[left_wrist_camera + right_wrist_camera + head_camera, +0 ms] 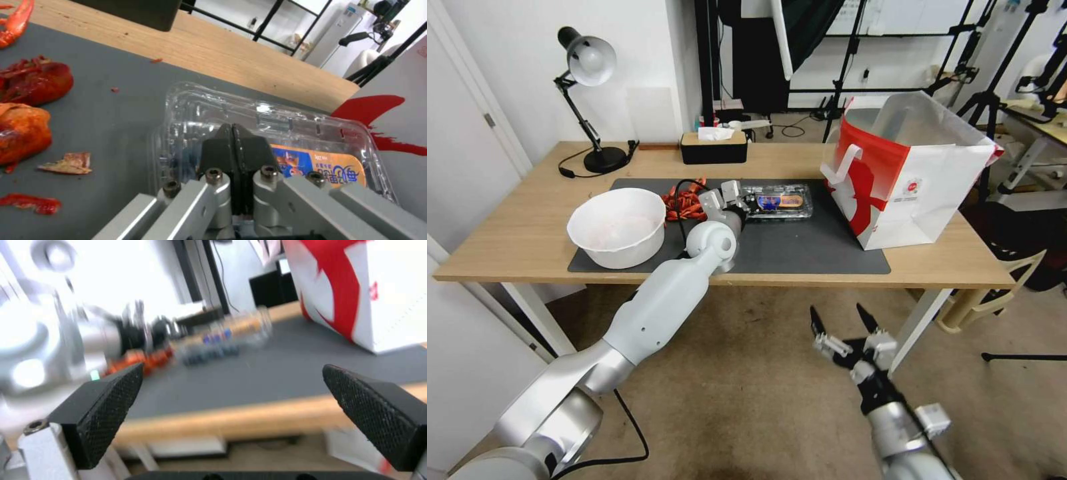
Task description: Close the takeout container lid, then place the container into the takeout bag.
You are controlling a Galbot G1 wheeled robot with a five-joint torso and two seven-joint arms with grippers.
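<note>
Left gripper [233, 133], fingers pressed together, pushes on the lid [285, 140] of the takeout container [778, 201] on the grey mat [814, 247], apparently seating it. Takeout bag [917, 187] stands open just beside. Right gripper [847, 327] moves, spread open, in front of the table edge.

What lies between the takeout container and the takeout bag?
Only bare dark mat separates the takeout container from the takeout bag, seen in the head view.

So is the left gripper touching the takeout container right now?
Touching. The left wrist view shows the left gripper, fingers shut together, with its tip pressed onto the lid of the takeout container.
</note>
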